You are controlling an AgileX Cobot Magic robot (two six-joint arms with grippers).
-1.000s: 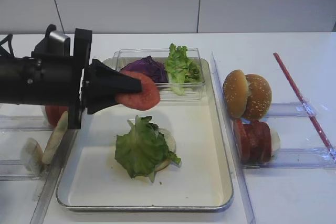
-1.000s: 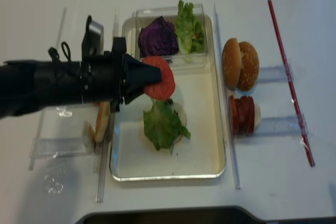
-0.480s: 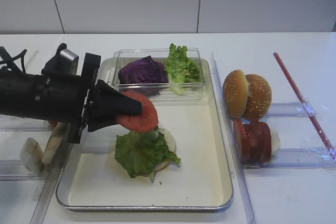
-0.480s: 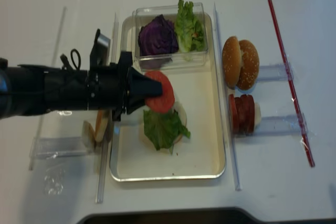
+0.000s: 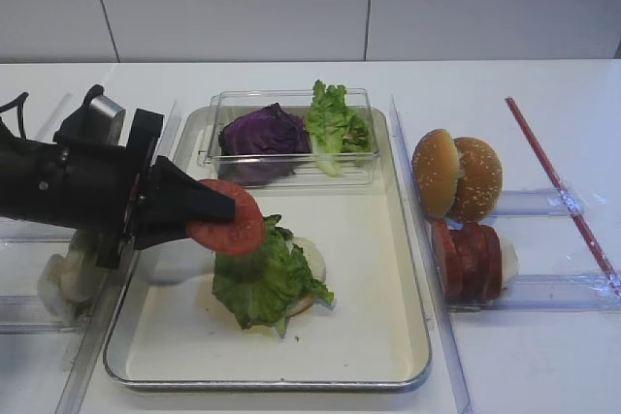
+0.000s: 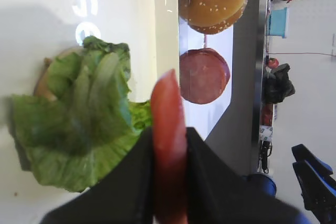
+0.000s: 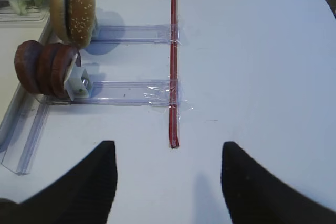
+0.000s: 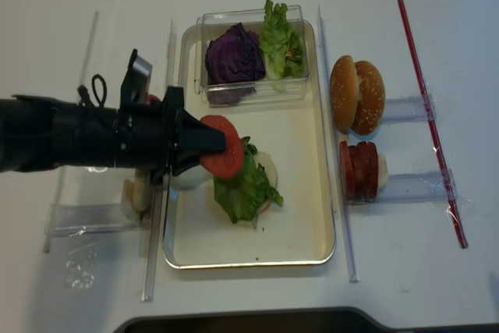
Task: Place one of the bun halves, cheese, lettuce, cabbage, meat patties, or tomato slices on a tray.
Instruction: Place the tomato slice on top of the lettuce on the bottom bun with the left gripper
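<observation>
My left gripper [image 5: 215, 212] [image 8: 212, 144] [image 6: 169, 150] is shut on a red tomato slice [image 5: 229, 219] [image 8: 222, 147] [image 6: 168, 129], held just over the left edge of a lettuce leaf [image 5: 260, 276] [image 8: 243, 189] [image 6: 79, 119]. That leaf lies on a bun half [image 5: 310, 261] [image 8: 267, 168] on the metal tray [image 5: 378, 336] [image 8: 300, 232]. Purple cabbage [image 5: 264, 130] [image 8: 234, 54] and more lettuce [image 5: 333, 121] [image 8: 279, 35] sit in a clear box. Two bun halves [image 5: 457, 174] [image 8: 357, 93] [image 7: 74, 9] and meat patties [image 5: 470, 259] [image 8: 360, 169] [image 7: 46, 67] stand right of the tray. My right gripper [image 7: 168, 169] is open over bare table.
Clear plastic rails [image 5: 543, 203] hold the buns and patties at the right. A red strip [image 5: 558, 186] [image 7: 173, 56] lies taped along the far right. Left of the tray, pale pieces [image 5: 73, 273] stand in another clear rack.
The left gripper has carried the tomato slice down, from in front of the clear box to just over the lettuce leaf's left edge.
</observation>
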